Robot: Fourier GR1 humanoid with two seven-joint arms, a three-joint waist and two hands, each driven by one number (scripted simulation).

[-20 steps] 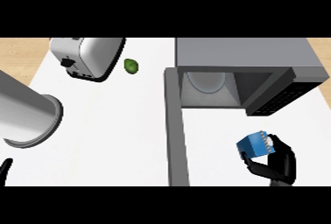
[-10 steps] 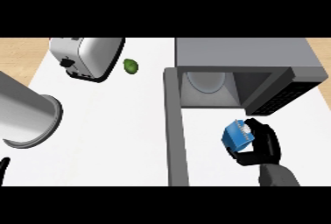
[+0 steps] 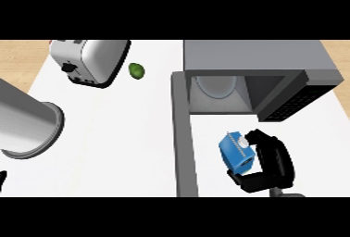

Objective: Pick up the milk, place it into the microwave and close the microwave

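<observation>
The milk, clasped in the curled right hand, has been carried nearer the open microwave just ahead; insertion is judged next.

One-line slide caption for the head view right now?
Right robot hand grips the blue milk carton before the open grey microwave, its door swung wide.

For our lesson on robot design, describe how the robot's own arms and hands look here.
The right hand is glossy black, with thick, blocky segmented fingers and a thumb. Its forearm hardly shows at the lower edge. Of the left hand, only a black sliver shows. No cables or markings are visible.
</observation>
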